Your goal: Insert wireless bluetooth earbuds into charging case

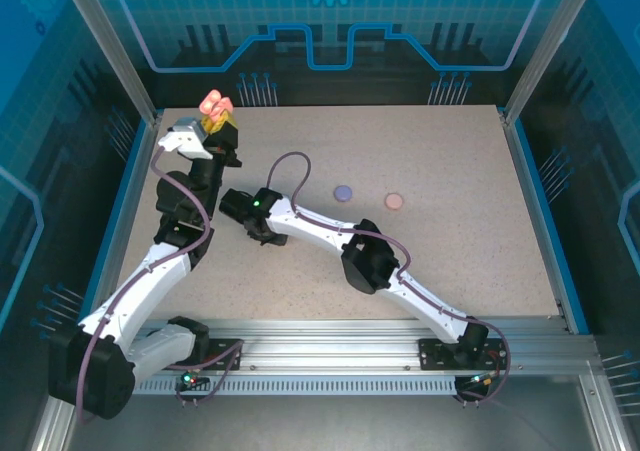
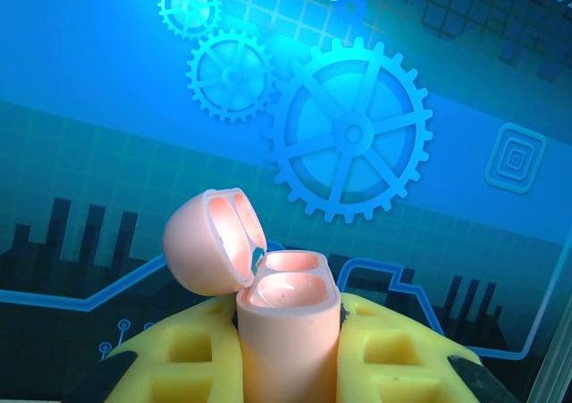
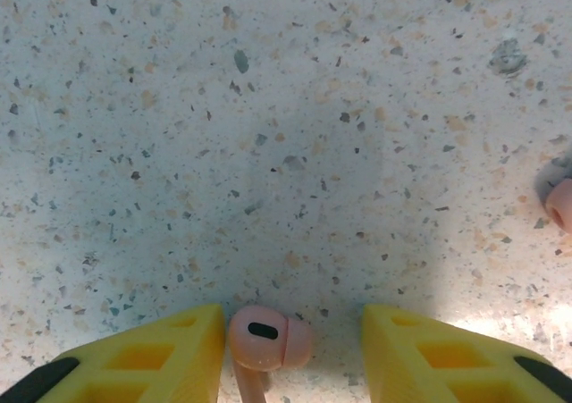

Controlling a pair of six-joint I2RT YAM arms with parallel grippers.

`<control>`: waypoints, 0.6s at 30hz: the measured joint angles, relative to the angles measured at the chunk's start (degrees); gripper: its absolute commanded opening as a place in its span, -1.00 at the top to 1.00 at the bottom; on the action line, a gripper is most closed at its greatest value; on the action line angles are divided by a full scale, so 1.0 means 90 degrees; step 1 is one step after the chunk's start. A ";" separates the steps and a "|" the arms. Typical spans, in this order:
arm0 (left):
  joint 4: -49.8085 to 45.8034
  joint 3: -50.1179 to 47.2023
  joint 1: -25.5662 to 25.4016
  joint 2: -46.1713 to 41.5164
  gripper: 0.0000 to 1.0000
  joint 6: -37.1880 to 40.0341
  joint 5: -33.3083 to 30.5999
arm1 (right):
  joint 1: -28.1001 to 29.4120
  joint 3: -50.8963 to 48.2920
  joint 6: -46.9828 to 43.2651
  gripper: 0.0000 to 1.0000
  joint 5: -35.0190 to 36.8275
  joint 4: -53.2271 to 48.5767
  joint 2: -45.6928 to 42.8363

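Lying on the speckled table [image 3: 286, 108], a pink bud [image 3: 259, 339] sits between the right gripper's [image 3: 293, 321] spread yellow fingers [image 3: 170, 349], just beside one and unpinched. Its stem runs back toward the wrist, with the dark oval vent facing up. Another bud [image 3: 561, 203] lies well apart. The left gripper [image 2: 290, 318] pinches an upright pink case [image 2: 288, 354], its lid [image 2: 210, 242] hinged open and both wells empty. A purple disc [image 1: 344, 192] and a pinkish disc [image 1: 394, 201] rest farther out.
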 measured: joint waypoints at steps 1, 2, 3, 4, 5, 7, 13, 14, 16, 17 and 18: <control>0.0000 -0.0010 0.0000 0.0000 1.00 0.0000 0.0000 | 0.0000 0.0000 0.0000 0.17 -0.0002 -0.0002 0.0000; -0.0005 -0.0017 0.0000 0.0000 1.00 0.0000 -0.0002 | 0.0000 0.0012 0.0000 0.18 -0.0005 -0.0010 0.0002; -0.0005 -0.0024 0.0000 0.0000 1.00 0.0000 -0.0002 | 0.0000 0.0024 0.0000 0.21 -0.0007 -0.0024 0.0010; -0.0005 -0.0024 0.0000 0.0000 1.00 0.0000 -0.0005 | 0.0000 0.0027 0.0000 0.22 -0.0010 -0.0029 0.0012; -0.0002 -0.0024 0.0000 0.0000 1.00 0.0000 -0.0022 | 0.0000 0.0029 0.0000 0.26 -0.0015 -0.0032 0.0012; -0.0002 -0.0027 0.0000 0.0000 1.00 0.0000 -0.0044 | -0.0005 0.0036 0.0002 0.28 -0.0017 -0.0034 0.0022; -0.0005 -0.0051 0.0005 0.0000 1.00 0.0000 -0.0046 | -0.0010 0.0039 -0.0049 0.44 -0.0022 -0.0070 0.0027; -0.0002 -0.0056 0.0005 0.0000 1.00 -0.0002 -0.0046 | -0.0012 0.0039 -0.0083 0.46 -0.0024 -0.0075 0.0027; -0.0002 -0.0056 0.0005 0.0000 1.00 -0.0007 -0.0046 | -0.0012 0.0039 -0.0170 0.50 -0.0041 -0.0073 0.0027; -0.0002 -0.0058 0.0005 0.0000 1.00 -0.0017 -0.0044 | -0.0012 0.0039 -0.0214 0.52 -0.0049 -0.0068 0.0027; -0.0005 -0.0058 0.0005 0.0000 1.00 -0.0032 -0.0044 | -0.0017 0.0039 -0.0265 0.55 -0.0063 -0.0063 0.0027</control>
